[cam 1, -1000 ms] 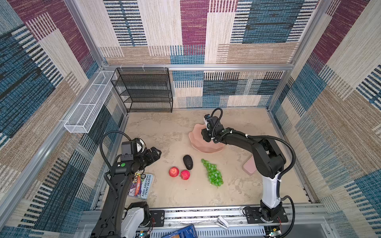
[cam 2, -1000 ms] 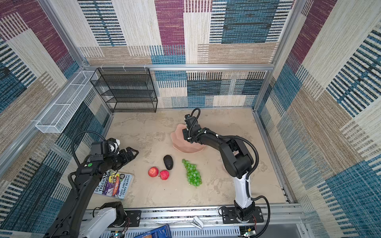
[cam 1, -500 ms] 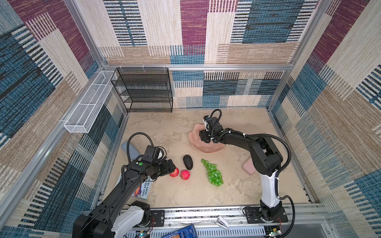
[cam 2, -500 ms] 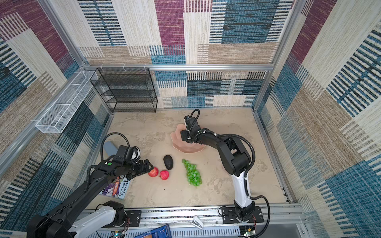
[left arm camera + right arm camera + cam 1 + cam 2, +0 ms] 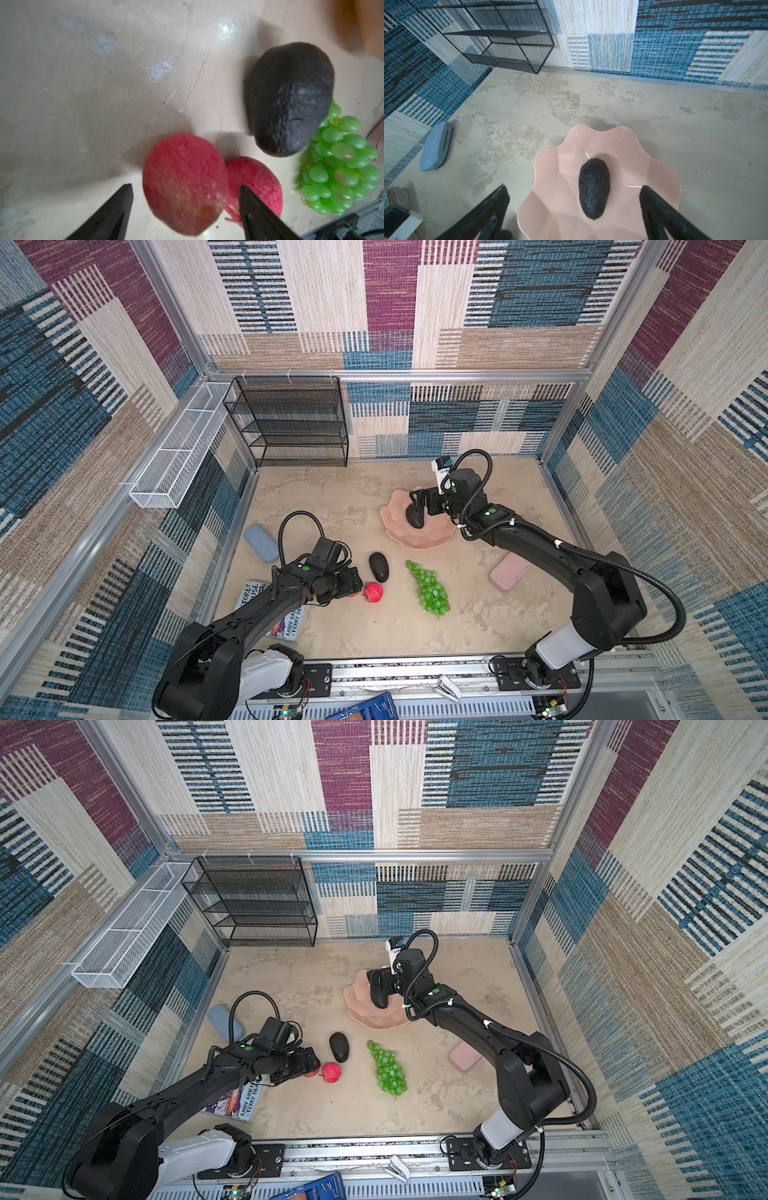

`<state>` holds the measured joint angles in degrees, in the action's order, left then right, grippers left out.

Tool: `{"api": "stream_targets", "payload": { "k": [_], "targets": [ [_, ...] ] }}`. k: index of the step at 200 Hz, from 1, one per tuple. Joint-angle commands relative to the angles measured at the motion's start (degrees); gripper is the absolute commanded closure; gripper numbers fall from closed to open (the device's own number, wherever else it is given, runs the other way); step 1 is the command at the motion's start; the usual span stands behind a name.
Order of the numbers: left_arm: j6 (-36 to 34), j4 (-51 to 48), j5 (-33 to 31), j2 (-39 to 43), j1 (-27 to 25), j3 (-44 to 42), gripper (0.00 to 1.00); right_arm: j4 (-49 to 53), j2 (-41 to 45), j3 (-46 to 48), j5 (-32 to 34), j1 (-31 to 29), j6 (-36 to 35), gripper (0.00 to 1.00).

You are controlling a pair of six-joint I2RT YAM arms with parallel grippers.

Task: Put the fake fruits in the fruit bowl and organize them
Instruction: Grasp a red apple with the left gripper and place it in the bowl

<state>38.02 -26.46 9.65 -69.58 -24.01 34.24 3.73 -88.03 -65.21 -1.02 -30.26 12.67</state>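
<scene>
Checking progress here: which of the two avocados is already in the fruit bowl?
The avocado lying inside the pink fruit bowl, beneath the open right gripper. The other avocado sits out on the table beside the grapes.

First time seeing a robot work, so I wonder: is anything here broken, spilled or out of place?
Nothing looks broken or spilled. One avocado lies in the fruit bowl; the second avocado, one apple, the other apple and the grapes lie loose on the table. A pink case and a book, not fruit, sit nearby.
</scene>
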Motion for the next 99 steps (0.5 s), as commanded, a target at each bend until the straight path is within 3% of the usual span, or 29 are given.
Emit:
{"api": "stream_targets", "payload": {
  "k": [1,36,73,99],
  "targets": [
    [1.2,3.6,-3.3,-1.0,0.0,-0.6,0.30,-1.3,3.6,2.5,-0.6,-0.1,1.5,0.00],
    [0.0,5.7,0.2,0.9,-0.1,0.3,0.48,-1.6,8.3,6.4,-0.9,-0.1,2.7,0.00],
    [-2.2,5.3,4.9,1.4,-0.5,7.0,0.50,-2.8,13.4,10.4,-3.5,0.0,4.5,0.00],
    [-5.9,5.2,5.9,-4.5,-1.5,16.7,0.50,-2.9,17.9,14.5,-1.4,0.1,5.7,0.00]
  ]
}}
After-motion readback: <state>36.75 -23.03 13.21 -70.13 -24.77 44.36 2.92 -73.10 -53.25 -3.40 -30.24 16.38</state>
